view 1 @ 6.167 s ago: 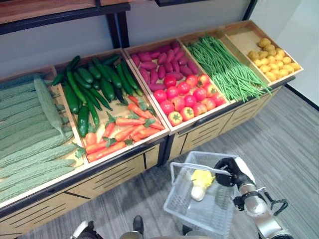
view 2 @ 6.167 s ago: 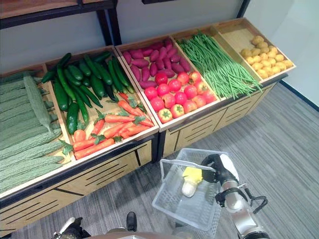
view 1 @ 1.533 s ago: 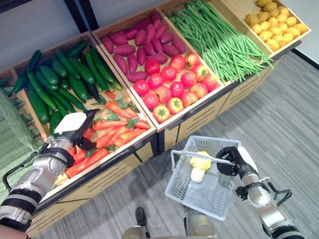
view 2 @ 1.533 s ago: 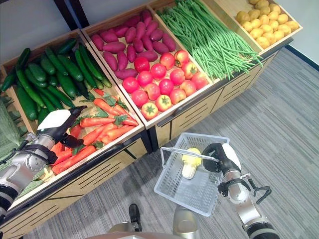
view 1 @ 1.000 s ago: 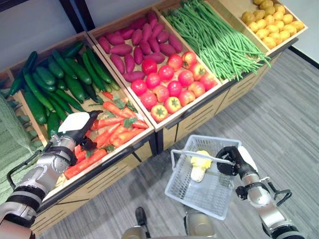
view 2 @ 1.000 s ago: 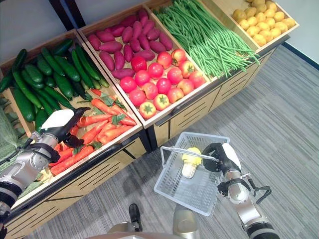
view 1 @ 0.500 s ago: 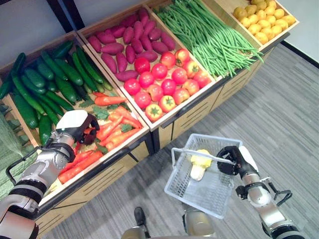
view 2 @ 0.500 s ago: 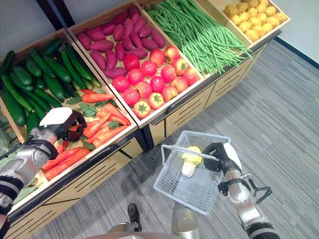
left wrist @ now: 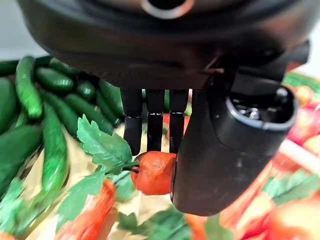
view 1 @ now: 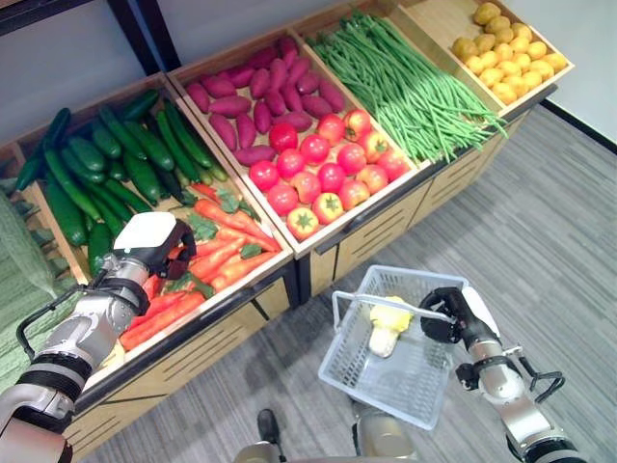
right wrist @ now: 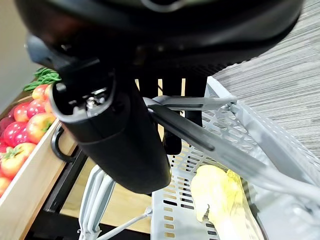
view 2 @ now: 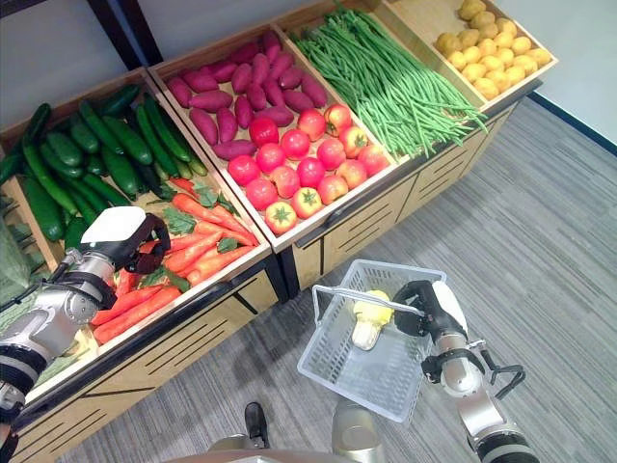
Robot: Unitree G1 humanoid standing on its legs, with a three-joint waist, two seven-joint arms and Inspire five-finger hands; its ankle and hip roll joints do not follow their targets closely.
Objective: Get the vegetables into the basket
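From the left eye view I see a long wooden market stand (view 1: 318, 246) with sloped compartments. They hold dark green cucumbers (view 1: 106, 159), orange carrots with green leaves (view 1: 207, 256), purple sweet potatoes (view 1: 255, 92), red tomatoes (view 1: 323, 169), long green beans (view 1: 415, 87) and small yellow potatoes (view 1: 506, 58). The left hand (view 1: 154, 243) with its white cover rests over the carrot compartment. At the lower right, the right hand (view 1: 453, 316) carries a light grey plastic basket (view 1: 424, 386) by its handle above the grey striped floor (view 1: 540, 231). A pale yellow vegetable (view 1: 388, 321) lies inside the basket, near the handle.

The right eye view gives the same scene. The left hand (view 2: 120, 239) is seen there a little more from the side, with its dark fingers bent down among the carrots.

The left wrist view tells what the head views cannot: the fingers (left wrist: 132, 125) and the thumb are closed on the round top end of one orange carrot (left wrist: 154, 172), with its leaves sticking out beside it. Other carrots lie under it, and the cucumbers are behind.

In the right wrist view the fingers are curled around the grey basket handle (right wrist: 200, 132). The yellow vegetable lies just below it on the perforated bottom, and the tomatoes show at the edge.
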